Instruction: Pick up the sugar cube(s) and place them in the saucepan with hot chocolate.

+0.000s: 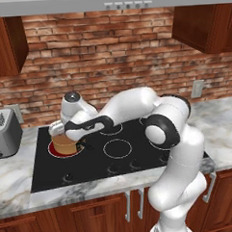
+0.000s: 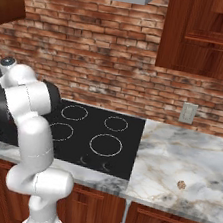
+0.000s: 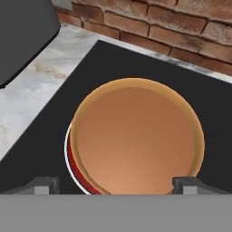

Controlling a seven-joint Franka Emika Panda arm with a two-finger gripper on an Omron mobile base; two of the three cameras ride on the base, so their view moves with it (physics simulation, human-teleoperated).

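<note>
The saucepan with hot chocolate is a small copper-orange pot with a light brown top, standing on the glowing red front-left burner of the black cooktop. In the hand view the saucepan lies straight below me. My gripper hangs just above the pot, pointing down. Its two dark fingertips stand far apart at the bottom of the hand view, so the gripper is open with nothing between the fingers. The sugar cube is on the right counter.
A grey toaster stands on the marble counter left of the cooktop, close to the pot, and the toaster also shows in the hand view. A brick wall runs behind. The small brown sugar cube lies on the right counter.
</note>
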